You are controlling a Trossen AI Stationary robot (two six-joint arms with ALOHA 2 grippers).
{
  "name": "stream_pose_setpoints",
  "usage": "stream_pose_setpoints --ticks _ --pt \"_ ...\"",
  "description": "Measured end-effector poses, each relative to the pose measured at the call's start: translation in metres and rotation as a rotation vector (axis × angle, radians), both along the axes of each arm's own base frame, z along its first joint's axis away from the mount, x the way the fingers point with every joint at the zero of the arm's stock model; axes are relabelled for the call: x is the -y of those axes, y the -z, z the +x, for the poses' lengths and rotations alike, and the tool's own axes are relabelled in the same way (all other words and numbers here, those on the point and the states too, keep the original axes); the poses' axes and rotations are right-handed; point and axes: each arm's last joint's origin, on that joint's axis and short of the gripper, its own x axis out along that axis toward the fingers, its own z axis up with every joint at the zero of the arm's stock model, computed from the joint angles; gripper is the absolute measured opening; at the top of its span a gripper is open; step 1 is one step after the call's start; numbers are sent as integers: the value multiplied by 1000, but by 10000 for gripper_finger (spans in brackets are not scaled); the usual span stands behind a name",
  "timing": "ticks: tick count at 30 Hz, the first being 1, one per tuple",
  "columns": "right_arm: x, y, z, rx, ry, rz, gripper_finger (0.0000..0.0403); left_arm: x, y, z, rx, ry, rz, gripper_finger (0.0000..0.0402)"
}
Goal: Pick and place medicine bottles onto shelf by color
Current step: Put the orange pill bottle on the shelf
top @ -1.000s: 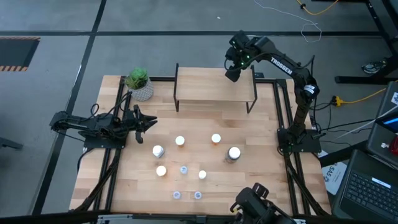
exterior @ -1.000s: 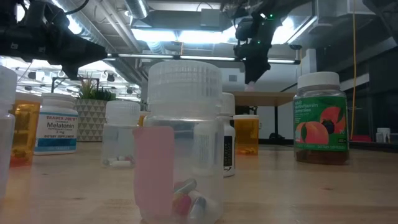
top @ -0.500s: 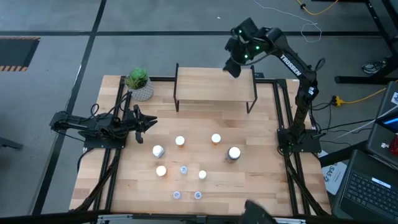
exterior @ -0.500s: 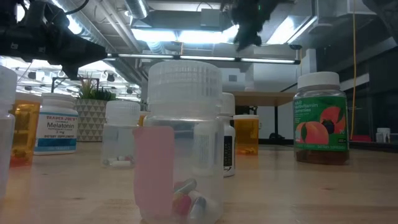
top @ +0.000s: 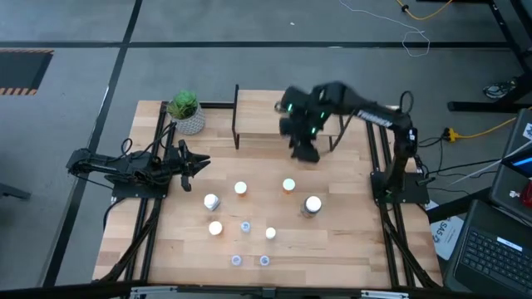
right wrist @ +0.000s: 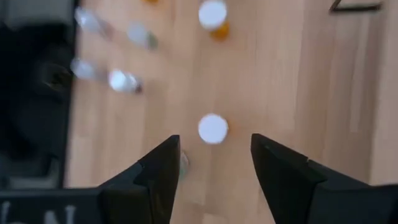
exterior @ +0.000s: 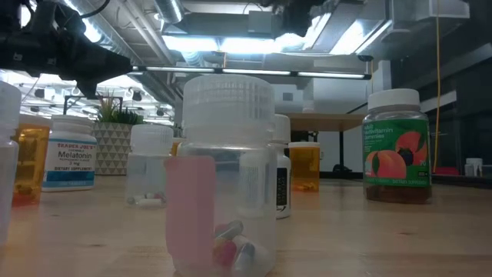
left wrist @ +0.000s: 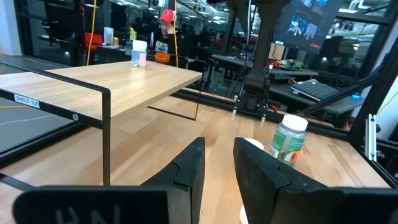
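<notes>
Even, bright overhead light falls on my table [top: 249,212], throwing only short soft shadows under the bottles, while the white caps glare almost blank from above and my right arm [top: 332,104] smears into a dark blur over the shelf [top: 266,124]. From table height the ceiling lights [exterior: 231,42] burn out white, and the clear bottle [exterior: 223,177] right at the lens is soft and looms large, while the peach-labelled jar [exterior: 397,146] farther back is sharper. Past my right fingers [right wrist: 158,177] the wood and caps below streak with motion blur, whereas the left wrist picture is steady, dim in the room behind, with my own left fingers [left wrist: 189,168] dark and slightly soft.
</notes>
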Motion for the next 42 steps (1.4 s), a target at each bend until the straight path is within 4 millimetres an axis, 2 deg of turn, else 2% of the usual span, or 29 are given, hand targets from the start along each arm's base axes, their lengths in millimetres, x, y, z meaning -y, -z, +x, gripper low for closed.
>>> stream_pose_setpoints --ticks 4,9,14,17,21,26,35,42 --pt "-28 29 16 -39 -45 -130 200 0 0 0 0 0 0 80" --pt "-45 73 32 -10 -75 -129 200 0 0 0 0 0 0 80" --pt "-47 109 28 -122 8 -85 200 0 0 0 0 0 0 80" --pt "-49 124 24 -193 78 -61 200 0 0 0 0 0 0 80" --pt "-55 142 19 -241 66 -64 200 0 0 0 0 0 0 80" --pt "-58 153 17 -248 61 -73 200 0 0 0 0 0 0 80" --pt "-55 151 26 -117 -70 -139 200 0 0 0 0 0 0 80" --pt "-52 150 29 -107 39 -192 212 0 0 0 0 0 0 80"
